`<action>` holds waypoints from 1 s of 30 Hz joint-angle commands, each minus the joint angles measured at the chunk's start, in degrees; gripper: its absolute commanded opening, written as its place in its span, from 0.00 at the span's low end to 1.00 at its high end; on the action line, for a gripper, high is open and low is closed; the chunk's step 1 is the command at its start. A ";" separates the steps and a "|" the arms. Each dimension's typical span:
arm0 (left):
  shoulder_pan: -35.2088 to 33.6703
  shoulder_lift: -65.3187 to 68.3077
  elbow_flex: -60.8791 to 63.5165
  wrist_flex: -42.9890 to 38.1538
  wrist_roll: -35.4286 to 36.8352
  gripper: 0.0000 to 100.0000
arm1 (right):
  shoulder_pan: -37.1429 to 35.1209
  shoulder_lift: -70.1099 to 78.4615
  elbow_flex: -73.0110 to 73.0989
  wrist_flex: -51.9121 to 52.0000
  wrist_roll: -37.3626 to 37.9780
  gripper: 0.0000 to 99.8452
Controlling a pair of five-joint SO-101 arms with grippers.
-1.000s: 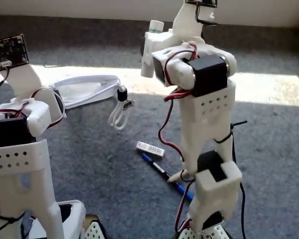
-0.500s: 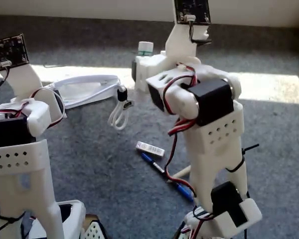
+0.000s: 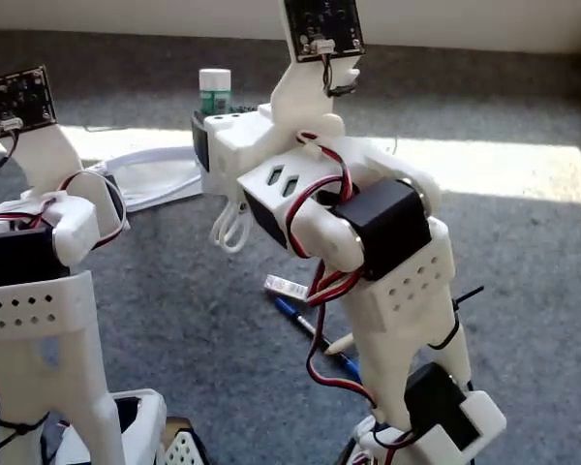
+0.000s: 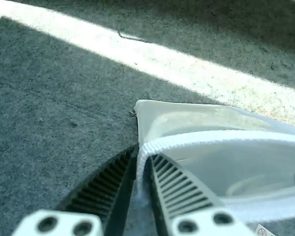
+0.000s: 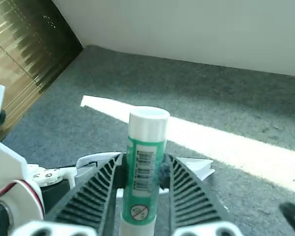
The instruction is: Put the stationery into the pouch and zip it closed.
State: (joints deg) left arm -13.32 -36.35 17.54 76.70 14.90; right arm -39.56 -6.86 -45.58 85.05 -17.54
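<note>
Now right tool point(image 5: 143, 166) clamps green-and-white glue stick point(image 5: 147, 129) upright, raised at upper middle of high view. Left tool point(image 4: 141, 156) pinched shut on corner edge of clear pouch point(image 4: 226, 164); pouch lies at upper left on grey surface point(image 3: 174, 320). Blue pen point(image 3: 300, 323) and small white box point(image 3: 289, 288) lie at centre.

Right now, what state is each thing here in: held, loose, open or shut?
Glue stick: upright, clamped between the right fingers.
Pouch: zip edge pinched by the left fingers; looks unzipped.
Blue pen: lying loose on the carpet.
Small white box: lying flat beside the pen.
White cable: coiled, loose.
</note>
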 commanded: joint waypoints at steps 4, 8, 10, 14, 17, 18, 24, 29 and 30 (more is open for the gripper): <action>0.84 1.10 2.07 -1.05 0.53 0.01 | -2.07 -2.68 -0.13 -2.59 4.48 0.01; 0.84 1.10 1.89 -1.05 0.53 0.01 | -4.09 -2.68 -0.13 -2.59 11.60 0.00; 0.84 1.10 1.80 -1.05 0.53 0.01 | -4.26 -2.68 -0.04 -2.68 11.43 0.00; 0.84 1.10 1.80 -1.05 0.53 0.01 | -4.09 -2.68 -0.04 -4.09 11.08 0.00; 0.84 1.10 1.71 -1.05 0.53 0.01 | -4.18 -2.77 -0.04 -4.00 11.08 0.00; 0.84 1.10 1.71 -1.05 0.53 0.01 | -4.26 -2.77 -0.04 -3.74 11.08 0.00; 0.84 1.10 1.71 -1.05 0.53 0.01 | -4.26 -4.44 -0.04 -1.19 11.69 0.00; 0.84 1.10 1.71 -1.05 0.53 0.01 | -4.26 -8.40 0.75 -1.19 16.35 0.00; 0.84 1.10 1.71 -1.05 0.53 0.01 | -4.26 -8.84 1.45 -1.36 16.35 0.00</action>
State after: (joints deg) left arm -13.32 -36.35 18.95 76.35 14.90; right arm -43.25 -12.13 -45.05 83.74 -2.51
